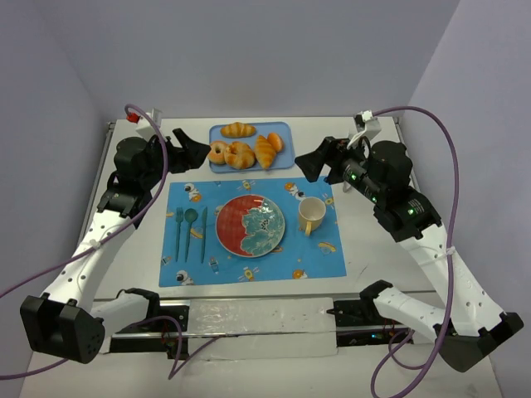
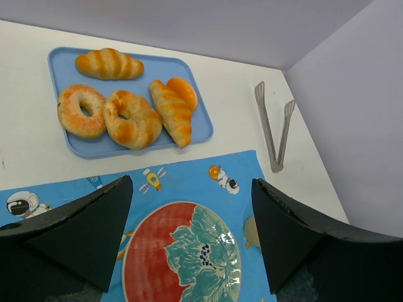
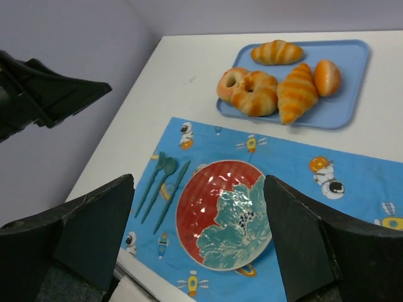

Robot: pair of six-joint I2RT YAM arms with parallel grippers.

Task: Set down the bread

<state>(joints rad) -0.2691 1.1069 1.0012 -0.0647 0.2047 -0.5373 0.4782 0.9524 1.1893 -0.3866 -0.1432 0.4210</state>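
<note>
Right pincer [image 3: 198,179] spread wide, red-and-teal plate [image 3: 189,214] between its fingers, bread [image 3: 296,92] on blue tray [image 3: 356,56] beyond

I'm driving this from afar, and it reads as a robotics lab cell: bare lavender walls [image 1: 249,50] box in a white table [image 1: 365,249], with robot arms [image 1: 83,261] bolted on and a tidy mock place setting (cartoon-astronaut placemat [image 1: 249,269], blue tray [image 1: 282,128]).

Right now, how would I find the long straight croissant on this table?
Find the blue tray at the far edge of the table, beyond the space-print placemat. The long croissant lies near the tray's right end, beside a small smooth bun. Unlike the ring-shaped pastries on its left, it is straight, ridged and pointed at both ends.
</note>
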